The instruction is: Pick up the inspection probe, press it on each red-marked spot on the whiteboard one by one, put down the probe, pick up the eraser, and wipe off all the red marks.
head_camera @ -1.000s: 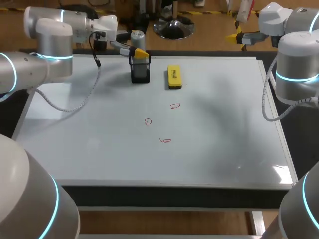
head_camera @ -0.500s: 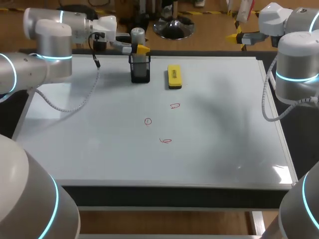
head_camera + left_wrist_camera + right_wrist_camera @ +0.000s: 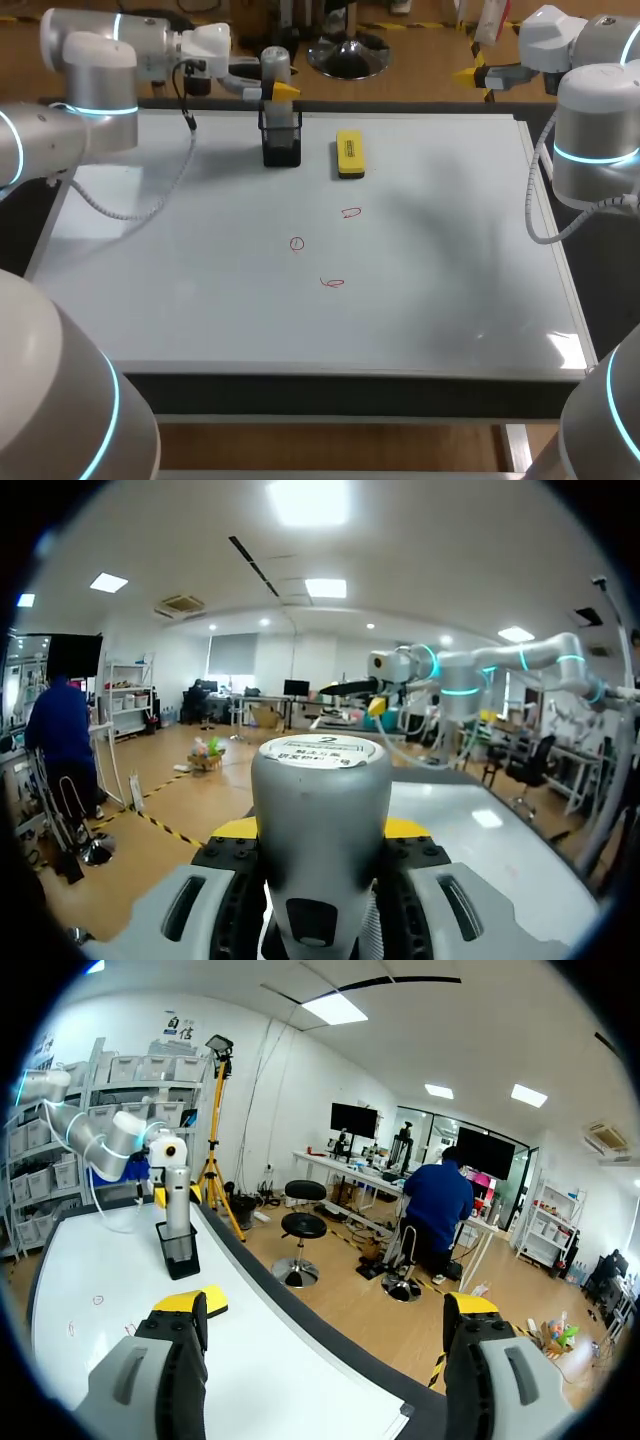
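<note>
My left gripper (image 3: 277, 91) is shut on the grey cylindrical inspection probe (image 3: 275, 64), upright in the black holder (image 3: 281, 141) at the whiteboard's far edge. In the left wrist view the probe (image 3: 318, 820) fills the gap between the yellow-tipped fingers (image 3: 233, 828). The probe's lower end is still inside the holder. A yellow eraser (image 3: 349, 154) lies to the right of the holder. Three small red marks (image 3: 351, 212), (image 3: 297, 243), (image 3: 332, 283) sit mid-board. My right gripper (image 3: 325, 1305) is open and holds nothing, raised beyond the board's far right corner (image 3: 476, 73).
The whiteboard (image 3: 200, 300) covers the table, bare apart from the holder, eraser and marks. Its raised frame (image 3: 560, 270) runs along the right side. A cable (image 3: 140, 205) from my left arm droops over the board's far left part.
My left gripper closed on the probe's body and has lifted it a little, still inside the holder. The right arm has not moved.
</note>
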`<action>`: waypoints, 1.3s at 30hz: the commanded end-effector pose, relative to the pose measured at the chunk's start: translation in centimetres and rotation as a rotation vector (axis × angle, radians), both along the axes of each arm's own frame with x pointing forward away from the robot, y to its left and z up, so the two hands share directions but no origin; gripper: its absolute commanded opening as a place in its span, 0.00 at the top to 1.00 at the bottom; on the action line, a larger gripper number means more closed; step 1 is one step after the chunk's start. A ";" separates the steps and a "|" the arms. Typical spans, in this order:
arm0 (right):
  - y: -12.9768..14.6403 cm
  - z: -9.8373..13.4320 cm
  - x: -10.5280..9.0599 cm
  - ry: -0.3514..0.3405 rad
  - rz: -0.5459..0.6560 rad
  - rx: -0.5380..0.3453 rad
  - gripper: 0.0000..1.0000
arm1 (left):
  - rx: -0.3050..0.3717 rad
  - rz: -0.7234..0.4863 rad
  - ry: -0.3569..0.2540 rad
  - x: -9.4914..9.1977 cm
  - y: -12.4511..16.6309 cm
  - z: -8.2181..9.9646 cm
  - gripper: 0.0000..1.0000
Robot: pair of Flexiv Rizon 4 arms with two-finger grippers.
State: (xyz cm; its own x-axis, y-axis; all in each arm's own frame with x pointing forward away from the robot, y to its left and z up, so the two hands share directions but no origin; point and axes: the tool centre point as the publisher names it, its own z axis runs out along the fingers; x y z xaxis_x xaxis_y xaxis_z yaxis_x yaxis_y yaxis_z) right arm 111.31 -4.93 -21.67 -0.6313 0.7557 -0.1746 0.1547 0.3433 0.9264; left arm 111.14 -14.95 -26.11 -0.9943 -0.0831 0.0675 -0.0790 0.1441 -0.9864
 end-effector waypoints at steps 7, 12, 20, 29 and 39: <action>0.0 0.0 0.0 0.001 0.001 0.000 0.00 | 0.041 0.006 -0.030 -1.3 -0.3 3.6 1.00; 0.0 0.0 0.0 0.001 0.001 0.000 0.00 | 0.040 0.013 -0.033 -1.3 -0.3 5.0 1.00; 0.0 0.0 0.0 0.001 0.001 0.000 0.00 | 0.027 0.020 -0.044 -1.4 -0.5 6.9 1.00; 0.0 0.0 0.0 0.001 0.001 0.000 0.00 | 0.009 0.032 -0.063 -1.9 0.2 10.2 1.00; 0.0 0.0 0.0 0.001 0.001 0.000 0.00 | 0.010 0.057 -0.093 -2.5 2.8 11.3 1.00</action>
